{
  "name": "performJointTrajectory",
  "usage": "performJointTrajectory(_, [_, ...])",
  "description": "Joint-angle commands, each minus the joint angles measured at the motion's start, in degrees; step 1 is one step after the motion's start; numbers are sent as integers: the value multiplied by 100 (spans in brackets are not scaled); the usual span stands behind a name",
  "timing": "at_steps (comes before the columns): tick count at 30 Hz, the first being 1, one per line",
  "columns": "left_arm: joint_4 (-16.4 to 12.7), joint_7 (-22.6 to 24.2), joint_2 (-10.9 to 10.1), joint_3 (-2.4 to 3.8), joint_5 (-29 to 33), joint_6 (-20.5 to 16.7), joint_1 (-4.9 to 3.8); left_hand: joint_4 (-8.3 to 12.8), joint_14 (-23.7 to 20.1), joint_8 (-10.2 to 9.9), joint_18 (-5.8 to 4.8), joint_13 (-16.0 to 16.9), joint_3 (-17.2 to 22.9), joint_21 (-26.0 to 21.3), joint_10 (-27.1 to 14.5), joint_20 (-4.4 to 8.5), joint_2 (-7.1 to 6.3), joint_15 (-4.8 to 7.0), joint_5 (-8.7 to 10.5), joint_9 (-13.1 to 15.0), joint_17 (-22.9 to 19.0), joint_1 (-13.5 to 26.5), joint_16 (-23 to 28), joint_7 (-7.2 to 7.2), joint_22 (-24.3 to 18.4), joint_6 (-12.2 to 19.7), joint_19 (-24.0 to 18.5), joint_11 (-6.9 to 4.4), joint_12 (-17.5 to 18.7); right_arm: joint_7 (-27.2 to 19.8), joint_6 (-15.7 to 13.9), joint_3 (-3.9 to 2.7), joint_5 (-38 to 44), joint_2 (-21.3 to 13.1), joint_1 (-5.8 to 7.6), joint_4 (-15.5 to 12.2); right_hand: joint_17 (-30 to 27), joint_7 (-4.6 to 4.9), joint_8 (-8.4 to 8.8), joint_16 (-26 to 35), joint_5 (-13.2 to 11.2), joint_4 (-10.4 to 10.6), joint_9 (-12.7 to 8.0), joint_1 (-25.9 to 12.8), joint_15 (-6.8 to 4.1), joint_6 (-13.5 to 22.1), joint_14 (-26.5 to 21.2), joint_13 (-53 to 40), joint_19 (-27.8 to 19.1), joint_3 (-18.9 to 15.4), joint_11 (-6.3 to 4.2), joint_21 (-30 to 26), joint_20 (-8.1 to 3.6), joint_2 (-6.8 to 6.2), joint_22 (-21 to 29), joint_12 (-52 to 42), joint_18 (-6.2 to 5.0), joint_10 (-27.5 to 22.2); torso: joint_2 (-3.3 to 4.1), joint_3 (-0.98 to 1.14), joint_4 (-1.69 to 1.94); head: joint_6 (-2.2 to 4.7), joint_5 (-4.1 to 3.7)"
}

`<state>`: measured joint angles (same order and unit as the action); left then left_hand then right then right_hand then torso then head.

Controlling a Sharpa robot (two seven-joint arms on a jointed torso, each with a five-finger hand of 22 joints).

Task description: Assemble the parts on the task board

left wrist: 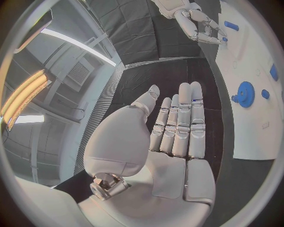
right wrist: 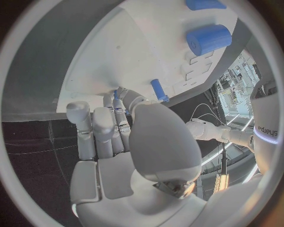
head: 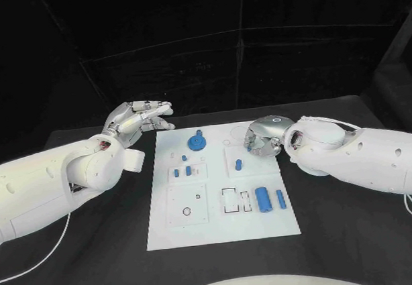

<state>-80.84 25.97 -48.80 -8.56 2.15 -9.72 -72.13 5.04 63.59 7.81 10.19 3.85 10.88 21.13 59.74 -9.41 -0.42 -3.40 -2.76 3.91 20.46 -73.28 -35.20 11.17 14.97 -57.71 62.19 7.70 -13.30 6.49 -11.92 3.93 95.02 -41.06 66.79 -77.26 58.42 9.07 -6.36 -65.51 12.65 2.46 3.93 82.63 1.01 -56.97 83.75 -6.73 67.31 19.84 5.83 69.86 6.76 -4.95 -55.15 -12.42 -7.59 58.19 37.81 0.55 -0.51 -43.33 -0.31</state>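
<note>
Two hands flank the task board, and neither plainly carries a part. The right hand hangs over the board's edge at about two o'clock, its fingers curled down toward the plate; in its wrist view the fingertips sit close to a small blue peg, but whether they pinch anything I cannot tell. The left hand waits off the board at ten o'clock over the black bench, fingers straight and side by side, palm bare, holding nothing.

Moving outward over the board, a blue gear sits near twelve o'clock, small blue pins stand in the left-centre block, one short peg shows near the centre, and a fat blue cylinder lies beside a thin blue bar at about four o'clock, next to empty rectangular slots.

As I judge it, the step in hand is the right hand's pick near the board's upper right. To do it well, the fingers should settle squarely over the peg before closing, pinch it across its width, lift straight so it does not tip, and keep the wrist clear of the cylinder. The left hand could steady the board's near edge if the plate slides.
</note>
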Motion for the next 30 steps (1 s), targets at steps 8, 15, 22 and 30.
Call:
performJointTrajectory(8, [-26,45,3,4,57,60,-8,5,19,-57,24,-7,-86,-66,-134,-7,13,-27,-4,-8,-15,-88,54,58,-58,86,85,29,27,20,375,-3,23,56,-8,39,109,-43,-36,-107,-319,-79,26,22,-43,-300,79,176,163,364,-61,187,-46,120,-255,-2,92,361,-4,2,-9,-34,22])
performJointTrajectory(15, [-34,55,4,4,54,53,-8,22,24,-71,23,-6,-123,-98,-197,-12,30,-36,-5,-8,-16,-123,58,78,-92,142,113,46,25,50,446,-3,23,102,-25,66,166,-38,-30,-154,-354,-108,23,-4,-51,-340,95,222,211,422,-66,242,-50,94,-339,17,108,422,-2,2,-6,-58,23])
performJointTrajectory(22, [-38,59,1,4,53,47,-8,34,24,-72,23,-6,-135,-111,-221,-13,38,-38,-5,-6,-16,-145,59,84,-106,158,125,50,21,131,246,-3,51,111,-36,40,195,-69,-102,-210,-361,-186,53,-2,-102,-551,135,254,442,542,-120,468,-65,138,-689,-4,173,662,-6,4,-6,-66,29])
performJointTrajectory(30, [-41,100,0,4,53,-5,-8,70,22,-87,20,-10,-192,-154,-392,-19,66,-52,-6,-5,-17,-210,63,102,-154,238,167,78,32,211,-158,-5,76,24,-38,-95,202,-66,-118,-235,-348,-264,61,11,-130,-625,142,266,538,615,-139,571,-79,144,-845,18,202,770,-12,4,-20,-63,40])
